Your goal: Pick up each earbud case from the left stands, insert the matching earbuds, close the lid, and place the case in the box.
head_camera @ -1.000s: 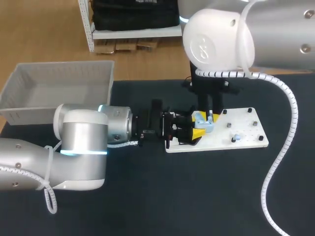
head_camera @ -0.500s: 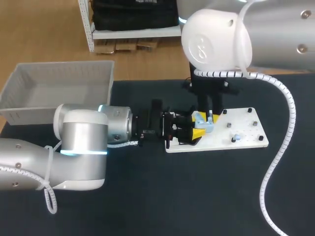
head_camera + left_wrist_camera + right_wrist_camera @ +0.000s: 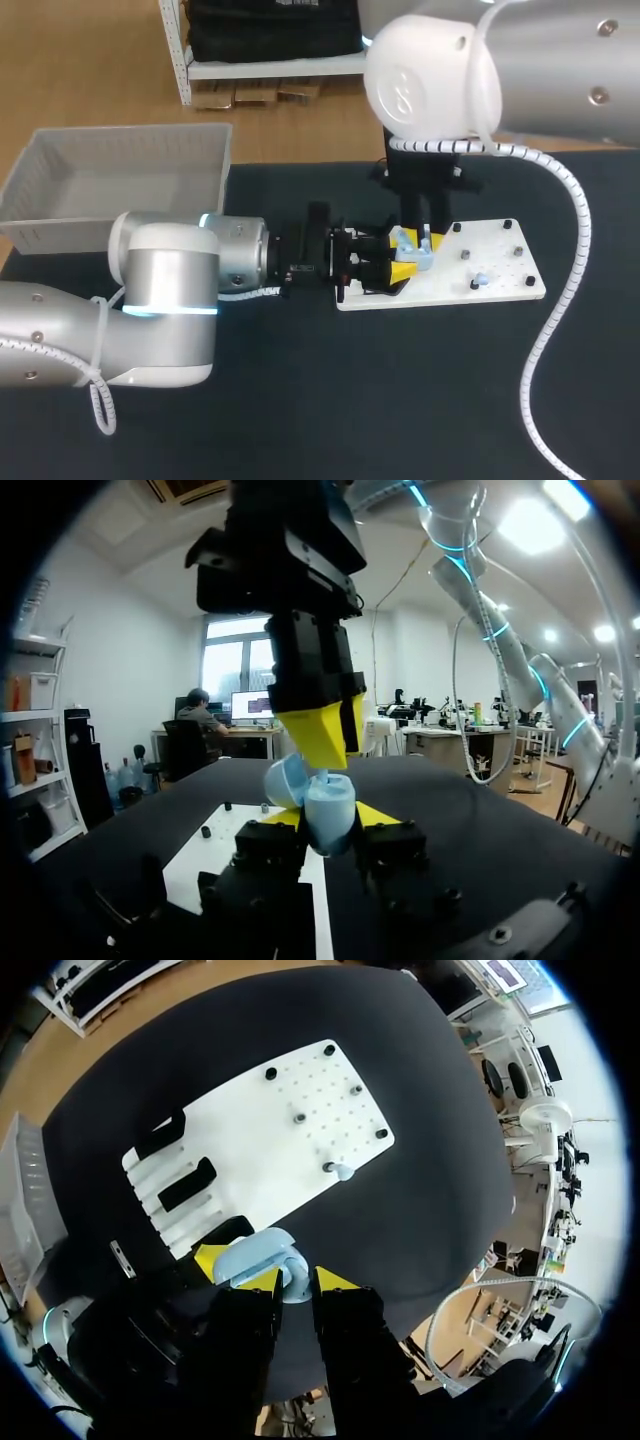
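Case point(image 3: 328, 815): pale blue, rounded, with its lid point(image 3: 284, 780) standing open. It is being held off the bench point(image 3: 400, 400), over the left end of the board point(image 3: 495, 250) near the bench's middle.

Left gripper point(image 3: 392, 258): lying level and reaching in from the bench's left edge. Its jaws are clamping the case body from two sides, below the lid.

Right gripper point(image 3: 322, 742): hanging straight down over the open case. It is most likely carrying an earbud, and its jaws are standing nearly shut.

Other earbud: one pale blue piece, sitting on a peg toward the board's right end, well apart from the case.

Stands point(image 3: 188, 1184): three, black, sitting at the board's left end just beside the held case.

Box point(image 3: 215, 170): grey, waiting at the bench's far left corner.

Step, as judged: seating an earbud in the case, with lid closing and boxing not yet done.

Handling, as judged:
- The case is looking light, stiff and smooth-shelled, so it is likely to slip or twist under a downward push.
- The hinge and open lid are looking like the weak parts.
- The best hold is across the body's two sides below the seam, leaving lid and cavity free.
- The earbud is looking tiny, light and easily dropped.
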You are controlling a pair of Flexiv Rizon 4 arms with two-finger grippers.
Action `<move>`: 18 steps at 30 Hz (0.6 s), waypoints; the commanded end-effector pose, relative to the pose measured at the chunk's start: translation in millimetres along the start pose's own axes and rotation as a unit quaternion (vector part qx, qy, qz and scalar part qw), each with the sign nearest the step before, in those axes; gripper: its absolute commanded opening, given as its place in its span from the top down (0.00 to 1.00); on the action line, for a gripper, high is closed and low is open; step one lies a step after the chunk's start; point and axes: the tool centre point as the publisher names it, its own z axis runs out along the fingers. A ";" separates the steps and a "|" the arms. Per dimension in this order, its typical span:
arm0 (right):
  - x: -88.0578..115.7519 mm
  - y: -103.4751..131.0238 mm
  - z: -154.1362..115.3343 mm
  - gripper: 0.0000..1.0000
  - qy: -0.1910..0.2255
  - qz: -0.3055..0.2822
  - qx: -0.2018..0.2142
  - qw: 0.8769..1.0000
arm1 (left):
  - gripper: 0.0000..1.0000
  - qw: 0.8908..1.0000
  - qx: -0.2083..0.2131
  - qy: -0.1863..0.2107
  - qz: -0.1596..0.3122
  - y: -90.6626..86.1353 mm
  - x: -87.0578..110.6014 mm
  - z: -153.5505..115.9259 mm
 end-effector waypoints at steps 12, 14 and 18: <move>2.1 -0.8 -5.7 0.70 0.003 0.001 -0.012 1.000 | 1.00 1.000 0.001 0.001 0.000 0.8 -1.3 0.6; 3.7 -3.2 -9.3 0.72 0.001 0.000 -0.018 1.000 | 1.00 1.000 0.001 0.001 0.000 0.8 -1.3 0.6; 7.3 -14.2 -19.3 0.75 -0.002 -0.003 -0.042 0.999 | 1.00 1.000 0.001 0.001 0.000 0.8 -1.3 0.6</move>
